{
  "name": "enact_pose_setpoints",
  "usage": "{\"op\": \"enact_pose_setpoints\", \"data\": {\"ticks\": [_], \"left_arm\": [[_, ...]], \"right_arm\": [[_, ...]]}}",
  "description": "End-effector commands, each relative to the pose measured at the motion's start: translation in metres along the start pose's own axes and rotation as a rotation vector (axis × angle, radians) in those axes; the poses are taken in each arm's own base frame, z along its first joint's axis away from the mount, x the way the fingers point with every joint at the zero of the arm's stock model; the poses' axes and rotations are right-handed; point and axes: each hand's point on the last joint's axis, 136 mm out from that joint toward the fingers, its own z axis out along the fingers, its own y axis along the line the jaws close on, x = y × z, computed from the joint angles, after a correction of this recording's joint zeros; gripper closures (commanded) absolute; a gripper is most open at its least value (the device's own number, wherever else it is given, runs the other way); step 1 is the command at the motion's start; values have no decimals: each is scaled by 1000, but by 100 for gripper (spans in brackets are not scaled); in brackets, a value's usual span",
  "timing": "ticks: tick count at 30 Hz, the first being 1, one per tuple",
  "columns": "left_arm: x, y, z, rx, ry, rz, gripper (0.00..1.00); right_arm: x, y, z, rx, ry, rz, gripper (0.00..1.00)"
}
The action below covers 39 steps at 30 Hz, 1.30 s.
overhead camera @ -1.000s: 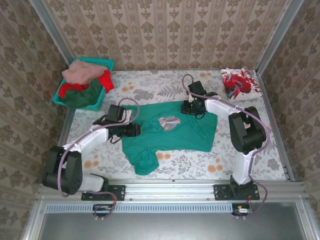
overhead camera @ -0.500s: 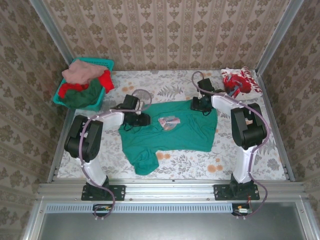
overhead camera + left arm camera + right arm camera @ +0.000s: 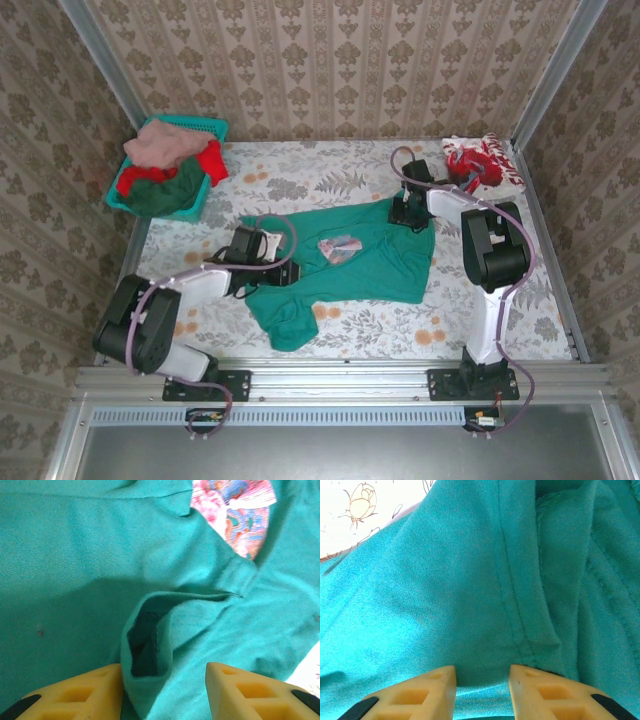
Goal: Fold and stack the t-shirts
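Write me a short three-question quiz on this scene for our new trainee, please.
1. True or false: the red-and-white shirt lies outside the basket.
2. Which shirt lies spread out in the middle? A salmon-pink, B teal-green, C red.
3. What sits between the fingers of the left tool?
Key: 1 true; 2 B; 3 a fold of teal-green cloth.

Teal-green t-shirt [image 3: 375, 268] with pinkish chest print [image 3: 338, 246], red-and-white patterned shirt [image 3: 482, 165] to its upper right, teal basket [image 3: 212, 127] upper left, cream floral table [image 3: 300, 180].
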Motion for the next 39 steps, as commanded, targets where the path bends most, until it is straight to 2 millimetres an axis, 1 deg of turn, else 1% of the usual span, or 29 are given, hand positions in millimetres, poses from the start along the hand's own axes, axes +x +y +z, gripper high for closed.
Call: {"op": "enact_pose_setpoints", "data": {"ticks": [1, 4, 6, 7, 8, 9, 10, 11, 12, 13, 14, 15, 17, 18, 21, 22, 23, 24, 26, 29, 32, 34, 36, 37, 39], "left_arm": [[-20, -18, -17, 65, -101, 82, 49], [-31, -36, -30, 126, -162, 132, 44], [-43, -46, -40, 149, -205, 169, 42], [-48, -50, -43, 156, -217, 182, 41], [-55, -48, -45, 136, -233, 180, 40], [-64, -41, -45, 91, -244, 164, 36], [-71, -27, -42, 27, -247, 137, 34], [-81, -14, -39, -30, -245, 104, 33], [-87, 2, -30, -75, -215, 58, 34], [-93, 17, -21, -107, -179, 8, 35], [-94, 34, -7, -128, -116, -56, 44], [-97, 46, 7, -127, -61, -104, 52], [-98, 64, 33, -127, -1, -153, 55], [-99, 70, 44, -121, 20, -158, 55], [-99, 77, 68, -100, 72, -167, 55], [-101, 78, 72, -100, 79, -165, 55], [-102, 80, 77, -101, 89, -165, 55], [-103, 83, 80, -107, 95, -163, 55], [-109, 92, 83, -119, 101, -170, 55], [-119, 110, 87, -147, 113, -189, 55], [-135, 126, 86, -163, 97, -205, 55], [-145, 136, 87, -170, 89, -219, 54], [-157, 141, 89, -166, 80, -222, 54], [-159, 142, 90, -166, 84, -227, 54], [-169, 138, 87, -158, 74, -221, 54]], "right_arm": [[6, -12, 5, 42, 46, 30, 64], [6, -9, 2, 29, 54, 33, 63], [5, -1, -6, -2, 41, 32, 63], [2, 4, -11, -19, 26, 30, 63], [0, 9, -17, -34, 12, 29, 63], [-4, 15, -21, -51, -4, 23, 64], [-6, 21, -23, -67, -15, 15, 63], [-9, 26, -22, -76, -20, 9, 63], [-12, 30, -20, -80, -21, 4, 63], [-14, 32, -17, -78, -11, 6, 63], [-17, 33, -13, -77, 1, 7, 63], [-19, 33, -9, -72, 5, 8, 63], [-22, 34, -3, -70, 9, 11, 63], [-23, 34, 0, -69, 15, 14, 63], [-22, 33, 10, -60, 36, 23, 63], [-22, 34, 12, -60, 38, 25, 63], [-18, 30, 15, -45, 62, 36, 63], [-20, 29, 17, -42, 67, 41, 64], [-24, 29, 21, -40, 79, 50, 63], [-32, 30, 29, -33, 102, 55, 63], [-41, 30, 39, -35, 128, 64, 63], [-51, 30, 46, -47, 130, 76, 63], [-62, 30, 51, -58, 141, 82, 63], [-68, 31, 52, -64, 136, 76, 63], [-79, 34, 45, -61, 124, 61, 63]]}}
